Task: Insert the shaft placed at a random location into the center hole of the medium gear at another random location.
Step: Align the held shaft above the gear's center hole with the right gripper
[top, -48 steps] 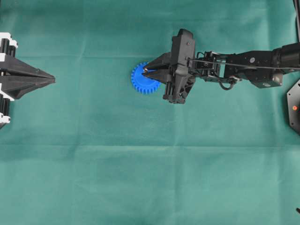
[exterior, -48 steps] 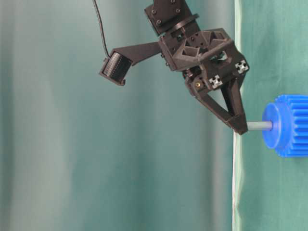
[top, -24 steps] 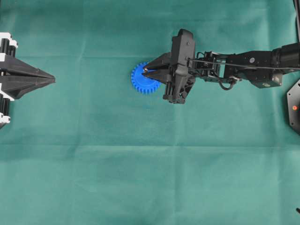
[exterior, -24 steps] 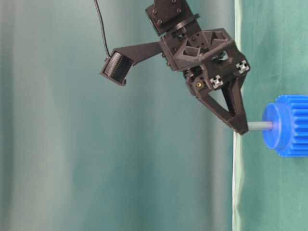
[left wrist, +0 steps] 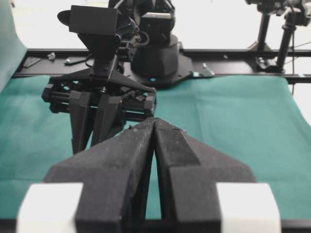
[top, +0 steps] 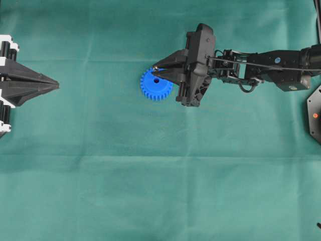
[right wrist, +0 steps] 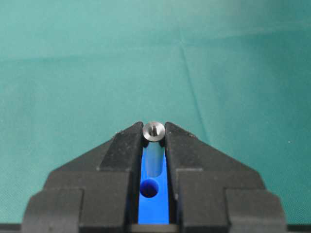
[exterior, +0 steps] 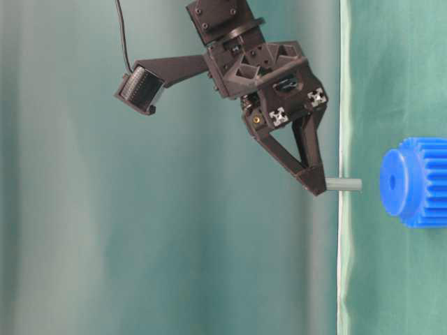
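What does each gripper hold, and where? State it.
Right gripper pinches the shaft by one end, apart from the medium gear. Left gripper holds nothing.

Shaft (exterior: 343, 185): short silver-grey pin, one end clamped, clear of gear, axis in line with hub. Medium gear (top: 156, 84): bright blue, toothed, flat on cloth. Center hole (top: 156, 80): dark, round, unfilled.

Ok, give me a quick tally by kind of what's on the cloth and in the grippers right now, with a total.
Blue gears: 1, the medium gear lying flat on the green cloth.
Metal shafts: 1, the shaft held in the right gripper, clear of the center hole.
Grippers: 2, with the left gripper shut and empty.
Total: 4.
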### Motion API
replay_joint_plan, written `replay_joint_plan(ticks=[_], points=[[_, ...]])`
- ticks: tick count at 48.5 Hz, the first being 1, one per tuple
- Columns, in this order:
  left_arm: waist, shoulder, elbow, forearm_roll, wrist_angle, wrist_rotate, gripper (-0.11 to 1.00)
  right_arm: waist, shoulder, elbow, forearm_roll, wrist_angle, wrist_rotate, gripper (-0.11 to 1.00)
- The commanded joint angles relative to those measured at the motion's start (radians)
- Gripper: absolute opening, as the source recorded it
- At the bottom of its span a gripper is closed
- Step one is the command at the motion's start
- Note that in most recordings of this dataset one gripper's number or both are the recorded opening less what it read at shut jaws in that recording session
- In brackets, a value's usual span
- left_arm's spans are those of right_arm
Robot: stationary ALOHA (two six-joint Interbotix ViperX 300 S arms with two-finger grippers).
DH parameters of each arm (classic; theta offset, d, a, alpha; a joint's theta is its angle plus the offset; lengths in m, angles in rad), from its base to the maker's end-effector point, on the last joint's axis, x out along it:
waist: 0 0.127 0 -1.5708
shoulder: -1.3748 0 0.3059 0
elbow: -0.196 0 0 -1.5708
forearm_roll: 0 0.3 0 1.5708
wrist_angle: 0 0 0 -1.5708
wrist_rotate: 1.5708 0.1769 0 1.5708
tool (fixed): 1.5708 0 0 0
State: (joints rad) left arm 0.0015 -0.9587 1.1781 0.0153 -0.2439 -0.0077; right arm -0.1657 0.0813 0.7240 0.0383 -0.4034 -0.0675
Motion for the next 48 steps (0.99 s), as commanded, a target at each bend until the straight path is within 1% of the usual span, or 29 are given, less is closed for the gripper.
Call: replay_joint_plan(ticks=[1, 15, 22, 37, 48], points=[[-0.002, 0.008, -0.02, 0.003, -0.005, -0.002, 0.0, 0.002, -0.017, -0.009, 0.0, -0.008, -0.014, 0.14], [-0.002, 0.008, -0.018, 0.003, -0.005, -0.002, 0.0, 0.002, 0.058, -0.011, 0.005, -0.067, -0.005, 0.14], [-0.002, 0.008, -0.018, 0.003, -0.005, -0.002, 0.0, 0.002, 0.075, -0.009, 0.012, -0.072, 0.0, 0.14], [-0.002, 0.008, -0.018, 0.003, -0.005, -0.003, 0.0, 0.002, 0.061, -0.008, 0.012, -0.063, 0.0, 0.14], [-0.002, 0.008, -0.018, 0.005, -0.003, -0.002, 0.0, 0.002, -0.011, -0.008, 0.008, -0.011, -0.006, 0.14]])
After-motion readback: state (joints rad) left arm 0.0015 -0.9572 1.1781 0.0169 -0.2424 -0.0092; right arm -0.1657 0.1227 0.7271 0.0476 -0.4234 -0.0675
